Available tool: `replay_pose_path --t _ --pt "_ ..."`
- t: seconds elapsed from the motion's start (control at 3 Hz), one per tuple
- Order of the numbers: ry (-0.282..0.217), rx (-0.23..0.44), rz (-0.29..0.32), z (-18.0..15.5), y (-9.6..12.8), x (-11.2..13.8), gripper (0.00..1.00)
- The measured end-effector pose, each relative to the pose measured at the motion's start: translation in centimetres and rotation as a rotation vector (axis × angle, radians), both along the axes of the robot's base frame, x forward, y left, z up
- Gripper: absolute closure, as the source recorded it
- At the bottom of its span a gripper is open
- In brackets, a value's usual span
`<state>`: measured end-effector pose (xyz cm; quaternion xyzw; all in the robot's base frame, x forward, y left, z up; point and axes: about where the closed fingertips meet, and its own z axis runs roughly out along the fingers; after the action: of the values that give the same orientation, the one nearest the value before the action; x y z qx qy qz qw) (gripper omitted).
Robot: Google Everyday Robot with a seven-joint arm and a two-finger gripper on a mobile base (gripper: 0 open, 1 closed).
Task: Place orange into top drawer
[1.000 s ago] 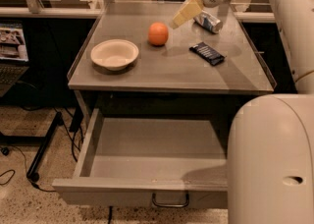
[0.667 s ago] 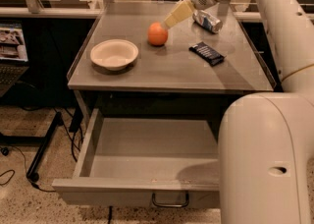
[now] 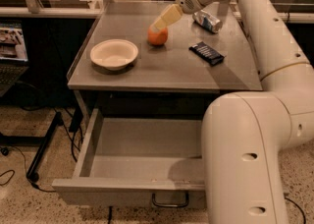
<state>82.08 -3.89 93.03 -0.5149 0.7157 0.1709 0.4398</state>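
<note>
Orange (image 3: 157,37): small, round and bright, sitting on the tabletop (image 3: 167,73) near the middle and a bit toward the back; not in the drawer.
Gripper (image 3: 160,23): cream-coloured, tipped down and to the left, with its tip right at the top of the orange; touching it or just above it, hard to say.
Gripper state: cannot tell if open or closed, and cannot tell if it has hold of the orange.
Top drawer (image 3: 142,144): pulled far out under the tabletop, grey floor showing inside, with a small curved handle (image 3: 170,201) in the middle of its front.
Bowl (image 3: 114,54): cream and round, left of the orange, near it but apart.
Dark packet (image 3: 206,53): flat, right of the orange, apart from it.
Can (image 3: 207,21): lying on its side at the back right, behind the dark packet.
Arm (image 3: 245,159): big and white, standing at the front right and bending over the right side of the tabletop to the gripper.
</note>
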Motion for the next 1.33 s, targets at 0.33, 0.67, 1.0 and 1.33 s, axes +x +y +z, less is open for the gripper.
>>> replay_pose_path --t 0.33,0.67,1.0,1.33 --pt "0.041 -0.001 -0.010 -2.3 0.8 1.1 0.00" --pt "0.090 -0.007 -0.020 -5.3 0.9 2.0 0.00" --pt "0.093 -0.007 -0.021 -5.4 0.8 2.0 0.00" --pt "0.117 -0.013 -0.018 -6.4 0.9 1.9 0.00"
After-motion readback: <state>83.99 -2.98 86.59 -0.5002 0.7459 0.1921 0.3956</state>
